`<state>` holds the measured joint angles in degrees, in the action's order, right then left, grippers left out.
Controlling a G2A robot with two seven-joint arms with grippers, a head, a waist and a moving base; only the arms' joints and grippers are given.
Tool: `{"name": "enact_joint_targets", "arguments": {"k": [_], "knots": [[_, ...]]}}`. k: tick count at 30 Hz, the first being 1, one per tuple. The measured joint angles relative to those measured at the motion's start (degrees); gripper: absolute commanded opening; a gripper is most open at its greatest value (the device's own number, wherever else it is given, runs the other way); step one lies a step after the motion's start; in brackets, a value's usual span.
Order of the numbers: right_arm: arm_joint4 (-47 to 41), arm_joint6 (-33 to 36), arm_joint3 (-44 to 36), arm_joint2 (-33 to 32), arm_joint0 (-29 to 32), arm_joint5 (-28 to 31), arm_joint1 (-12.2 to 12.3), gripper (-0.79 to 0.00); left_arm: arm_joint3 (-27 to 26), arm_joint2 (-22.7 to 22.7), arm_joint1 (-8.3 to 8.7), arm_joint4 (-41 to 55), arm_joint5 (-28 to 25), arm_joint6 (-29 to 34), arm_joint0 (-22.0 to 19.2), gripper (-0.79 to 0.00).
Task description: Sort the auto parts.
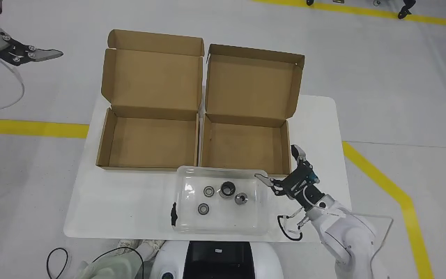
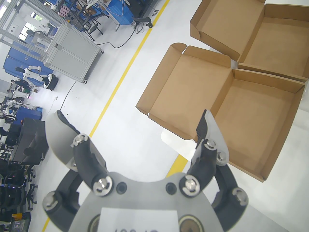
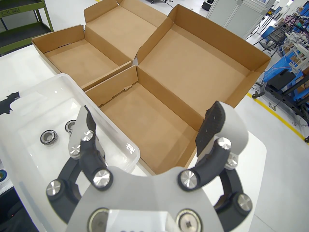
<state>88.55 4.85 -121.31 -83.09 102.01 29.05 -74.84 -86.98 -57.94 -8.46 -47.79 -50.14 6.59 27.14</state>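
Two open cardboard boxes, the left box and the right box, sit side by side and touching on a white worktop, lids folded back away from the robot. A clear plastic tub lies just in front of them at the robot's edge, its long axis running across the worktop, parallel to the boxes' front walls. A black scrap marks its left end.

Inside the tub, four round auto parts lie near its middle, bores facing up: three steel bearings and a darker ring.

The right jaws hang spread wide and hold nothing, at the tub's right end. One ribbed pad sits toward the right box's near corner, and the other finger appears to be over the tub's rim. The parts lie to the robot's left of these jaws, near but apart; the right box lies straight ahead of them.

The left jaws, also wide apart with nothing between them, hover over the floor off the worktop's far left, with both boxes off to their right.
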Motion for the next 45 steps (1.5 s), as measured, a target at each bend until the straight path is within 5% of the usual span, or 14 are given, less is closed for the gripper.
{"name": "enact_joint_targets", "arguments": {"k": [6, 11, 18, 32, 40, 45], "knots": [[-0.89, 1.73, 2.14, 1.74, -2.88, 3.28, 0.22, 0.000, 0.00, 0.00, 0.00, 0.00, 0.00, 0.00, 0.00, 0.000], [-3.80, 9.50, 5.57, 5.01, -8.74, 13.44, 0.70, 0.000, 0.00, 0.00, 0.00, 0.00, 0.00, 0.00, 0.00, 0.000], [-6.66, 17.85, 7.26, 9.60, -13.66, 17.84, 0.92, 0.000, 0.00, 0.00, 0.00, 0.00, 0.00, 0.00, 0.00, 0.000], [-8.04, 30.49, 8.20, 17.99, -18.51, 19.28, 1.33, 0.000, 0.00, 0.00, 0.00, 0.00, 0.00, 0.00, 0.00, 0.000], [-10.32, 36.30, 8.89, 19.70, -18.77, 17.13, 1.71, -0.188, 0.00, 0.00, 0.00, 0.00, 0.00, 0.00, 0.00, 0.000], [-12.57, 40.67, 10.89, 20.64, -19.28, 15.97, 1.98, -0.151, 0.00, 0.00, 0.00, 0.00, 0.00, 0.00, 0.00, 0.000]]}}
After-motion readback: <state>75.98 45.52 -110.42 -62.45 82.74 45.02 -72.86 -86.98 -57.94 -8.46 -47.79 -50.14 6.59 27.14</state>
